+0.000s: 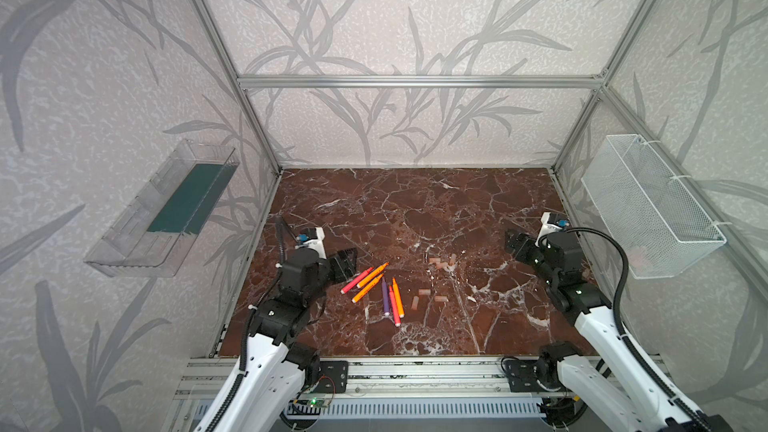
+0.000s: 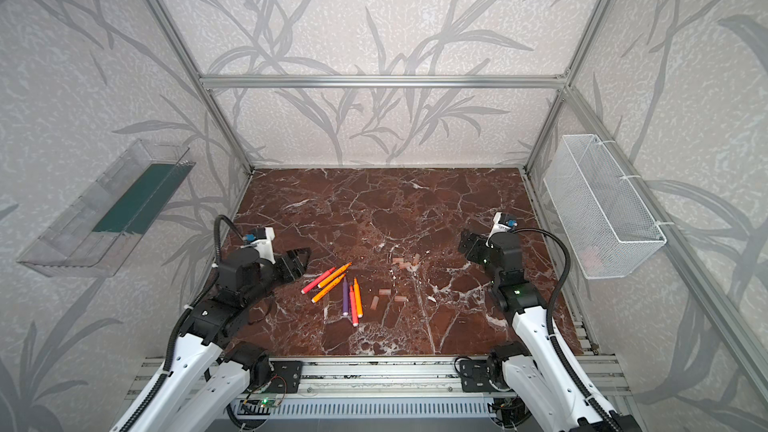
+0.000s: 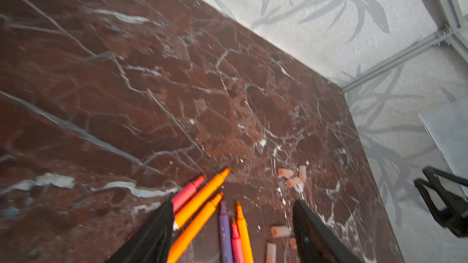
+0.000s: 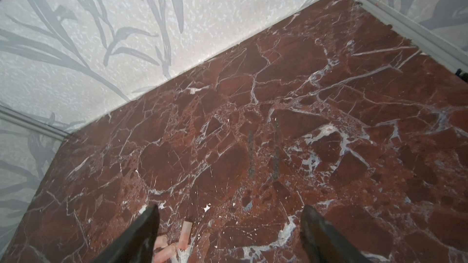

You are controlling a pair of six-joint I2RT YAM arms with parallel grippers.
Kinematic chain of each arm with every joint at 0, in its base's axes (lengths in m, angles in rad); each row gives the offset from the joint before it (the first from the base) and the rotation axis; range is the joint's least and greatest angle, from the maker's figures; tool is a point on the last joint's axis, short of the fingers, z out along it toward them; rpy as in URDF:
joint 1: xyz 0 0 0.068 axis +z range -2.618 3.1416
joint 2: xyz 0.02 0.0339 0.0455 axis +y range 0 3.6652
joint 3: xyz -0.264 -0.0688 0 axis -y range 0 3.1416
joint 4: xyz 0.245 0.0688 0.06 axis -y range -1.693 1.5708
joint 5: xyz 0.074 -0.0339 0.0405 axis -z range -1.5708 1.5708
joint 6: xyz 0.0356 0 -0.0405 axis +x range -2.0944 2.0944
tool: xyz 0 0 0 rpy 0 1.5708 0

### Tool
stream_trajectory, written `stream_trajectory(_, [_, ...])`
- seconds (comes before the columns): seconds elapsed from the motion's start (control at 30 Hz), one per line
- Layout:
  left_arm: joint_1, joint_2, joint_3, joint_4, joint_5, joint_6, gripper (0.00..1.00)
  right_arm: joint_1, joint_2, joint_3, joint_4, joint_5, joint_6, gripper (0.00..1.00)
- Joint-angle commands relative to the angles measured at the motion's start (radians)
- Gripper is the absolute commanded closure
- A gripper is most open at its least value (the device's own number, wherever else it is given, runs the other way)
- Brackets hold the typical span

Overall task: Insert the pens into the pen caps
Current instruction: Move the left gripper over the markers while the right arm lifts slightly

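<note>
**Step:** first approach, as I judge it; nothing is capped.

**Pens** (image 1: 376,289): six, loose on the marble tabletop (image 1: 415,209), left of middle. Three are fanned and three lie close side by side. I would take the outer pink-red pen (image 1: 356,280) mid-barrel, clear of its neighbours.

**Pen caps** (image 1: 442,262): three lie far and three near (image 1: 424,292), all right of the pens and apart from them.

**Left gripper** (image 1: 352,263): fingers (image 3: 162,223) apart, empty, touching nothing I can see, just beside the fan.

**Right gripper** (image 1: 510,242): fingers (image 4: 148,226) apart, empty, over the right side of the tabletop, away from the caps.
</note>
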Motion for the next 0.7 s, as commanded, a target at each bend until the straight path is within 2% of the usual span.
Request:
stream_trajectory(0.0, [-0.157,0.015,0.000,-0.109,-0.179,-0.082,0.30,0.030,0.046,0.026,-0.046,-0.019,-0.012,0.20])
stream_trajectory(0.07, [-0.245,0.045,-0.028,-0.100,-0.236,-0.125,0.33,0.047,0.102,0.033,-0.059,0.027,-0.026,0.26])
stream_trajectory(0.17, [-0.327,0.128,-0.052,-0.084,-0.308,-0.147,0.39,0.048,0.184,0.031,-0.036,0.061,-0.049,0.35])
stream_trajectory(0.3, [-0.352,0.267,-0.044,-0.069,-0.314,-0.113,0.45,0.048,0.262,0.010,-0.002,0.143,-0.079,0.43])
stream_trajectory(0.33, [-0.351,0.301,-0.040,-0.071,-0.317,-0.100,0.47,0.048,0.275,0.005,0.008,0.159,-0.065,0.48])
stream_trajectory(0.4, [-0.352,0.353,-0.035,-0.084,-0.320,-0.081,0.50,0.048,0.277,0.016,-0.003,0.121,-0.091,0.49])
stream_trajectory(0.47, [-0.351,0.384,-0.037,-0.098,-0.317,-0.073,0.51,0.053,0.275,0.000,0.030,0.131,-0.092,0.49])
stream_trajectory(0.67, [-0.351,0.397,-0.065,-0.065,-0.286,-0.055,0.51,0.053,0.316,0.013,0.049,0.138,-0.086,0.48])
